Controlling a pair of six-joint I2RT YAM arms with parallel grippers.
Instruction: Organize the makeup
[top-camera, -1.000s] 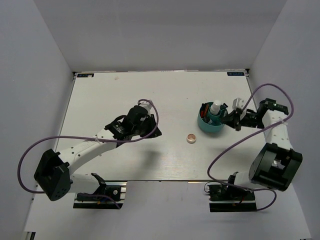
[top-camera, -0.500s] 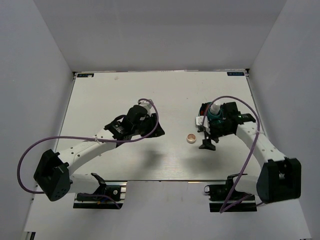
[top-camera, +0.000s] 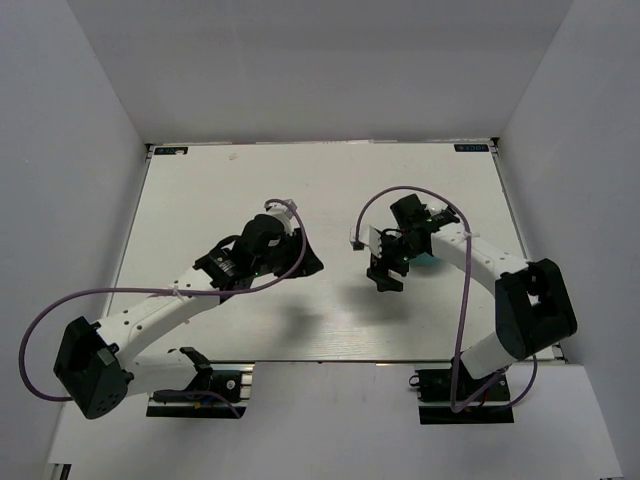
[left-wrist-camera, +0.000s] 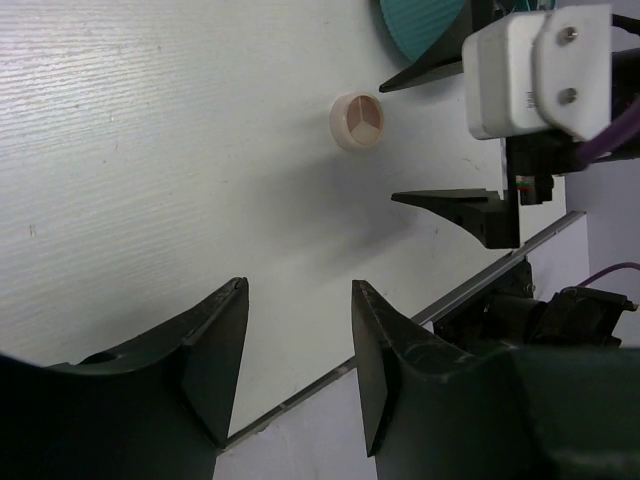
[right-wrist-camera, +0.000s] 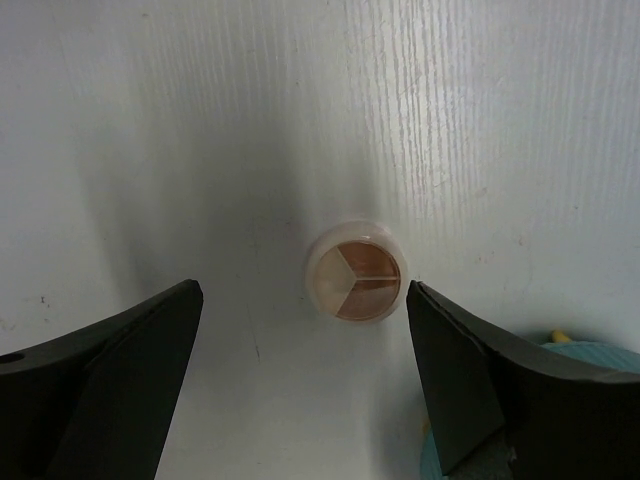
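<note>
Your right gripper (right-wrist-camera: 300, 295) is now hanging over the round beige compact (right-wrist-camera: 353, 278), having just come away from the teal cup (left-wrist-camera: 420, 25). Its jaws are standing wide apart, not touching it. The compact is lying on the table (left-wrist-camera: 150, 150). Your left gripper (left-wrist-camera: 297, 300) is half apart and empty. Probably the compact is getting picked next.

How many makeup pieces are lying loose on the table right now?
1: the round beige compact, on the table near the teal cup, between the open right gripper's fingers. The arms may hide others.
</note>
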